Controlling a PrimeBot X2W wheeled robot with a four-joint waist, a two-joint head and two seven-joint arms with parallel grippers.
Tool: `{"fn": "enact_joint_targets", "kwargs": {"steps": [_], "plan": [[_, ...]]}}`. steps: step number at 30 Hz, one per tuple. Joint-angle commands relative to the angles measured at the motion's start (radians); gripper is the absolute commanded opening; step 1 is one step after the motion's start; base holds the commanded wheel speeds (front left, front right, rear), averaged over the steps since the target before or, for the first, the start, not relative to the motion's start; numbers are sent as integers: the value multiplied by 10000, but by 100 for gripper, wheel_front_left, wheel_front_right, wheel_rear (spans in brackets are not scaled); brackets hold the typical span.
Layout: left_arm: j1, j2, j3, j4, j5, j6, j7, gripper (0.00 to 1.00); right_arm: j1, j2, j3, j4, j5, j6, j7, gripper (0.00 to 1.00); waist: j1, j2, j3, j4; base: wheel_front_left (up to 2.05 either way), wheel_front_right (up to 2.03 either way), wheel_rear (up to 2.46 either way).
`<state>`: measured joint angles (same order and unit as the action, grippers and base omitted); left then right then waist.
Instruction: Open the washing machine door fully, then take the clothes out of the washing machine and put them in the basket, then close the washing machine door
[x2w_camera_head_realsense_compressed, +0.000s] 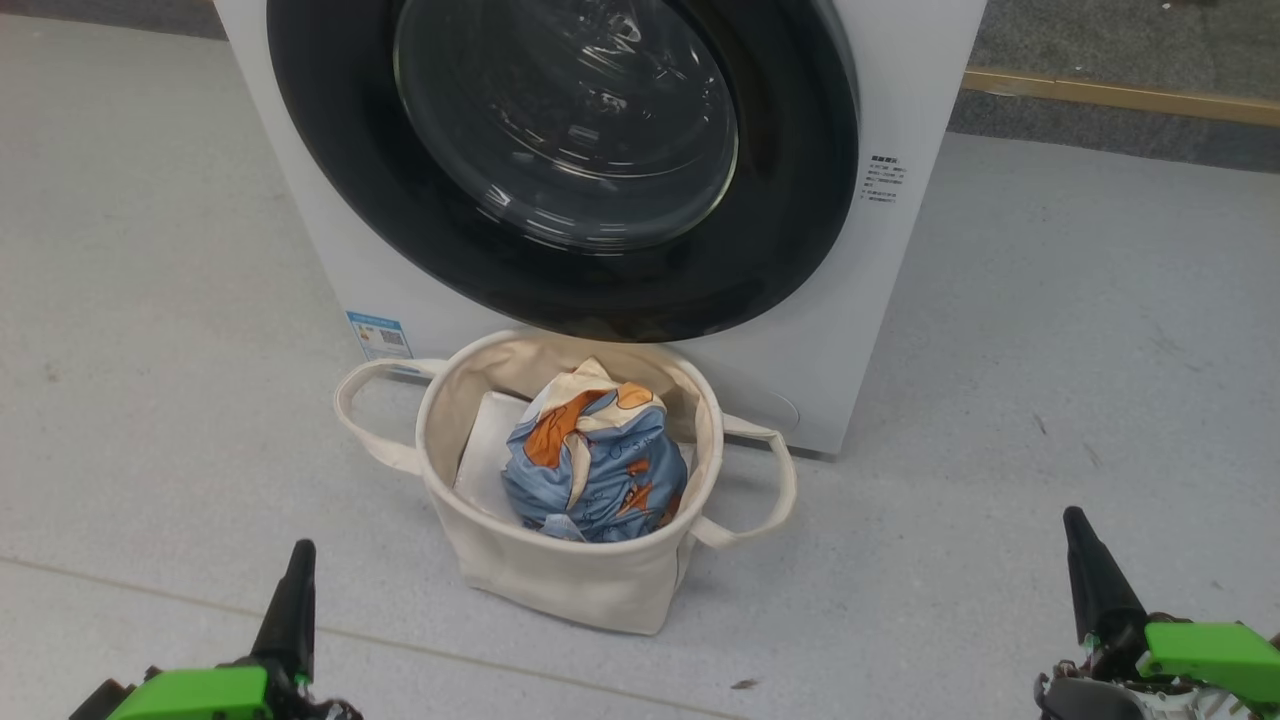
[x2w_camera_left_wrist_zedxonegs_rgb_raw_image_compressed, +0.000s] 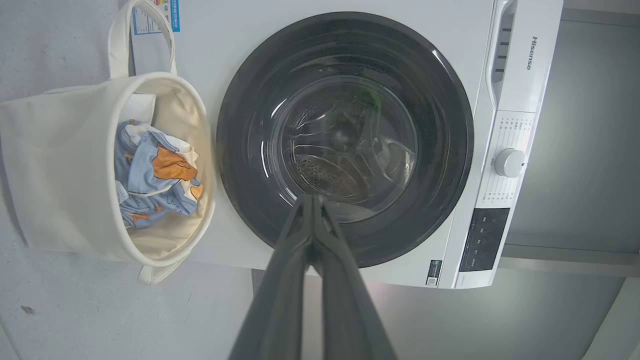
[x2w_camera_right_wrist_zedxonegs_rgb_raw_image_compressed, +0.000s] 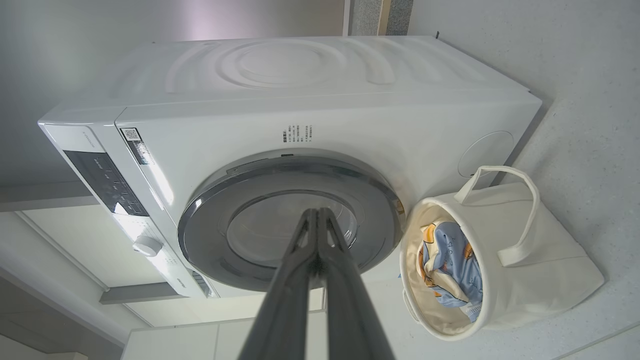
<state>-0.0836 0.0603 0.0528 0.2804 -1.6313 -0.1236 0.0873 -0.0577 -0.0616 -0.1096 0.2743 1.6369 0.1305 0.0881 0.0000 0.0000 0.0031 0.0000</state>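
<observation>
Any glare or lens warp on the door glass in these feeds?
Head view: streaky reflections cover the washing machine door glass, hiding what's behind; the clothes in the basket are sharp. Left wrist view: less glare, drum holes show through; wide-angle skews the washing machine front. Right wrist view: glare washes the door rim grey.

You have the washing machine (x2w_camera_head_realsense_compressed: 820, 330), a big white box, with the washing machine door (x2w_camera_head_realsense_compressed: 560, 160) shut flat against its front, a glossy black rim around bulging clear glass. Just in front, the basket (x2w_camera_head_realsense_compressed: 560, 575) stands upright on the floor (x2w_camera_head_realsense_compressed: 150, 300), cream canvas, with the clothes (x2w_camera_head_realsense_compressed: 595, 465) bundled inside, light blue with orange and cream patches.
</observation>
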Motion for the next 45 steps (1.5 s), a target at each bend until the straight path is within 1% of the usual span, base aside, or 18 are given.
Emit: {"fn": "enact_joint_targets", "kwargs": {"steps": [1,45], "plan": [[-226,53,400,-362,53,-71,90,0,-482,-42,171,-307,-106,2,80,0,0,0,0,0,0,0,0],[-234,-15,496,-358,133,-71,168,0,-491,27,73,-302,-188,2,159,0,0,0,0,0,0,0,0]]}}
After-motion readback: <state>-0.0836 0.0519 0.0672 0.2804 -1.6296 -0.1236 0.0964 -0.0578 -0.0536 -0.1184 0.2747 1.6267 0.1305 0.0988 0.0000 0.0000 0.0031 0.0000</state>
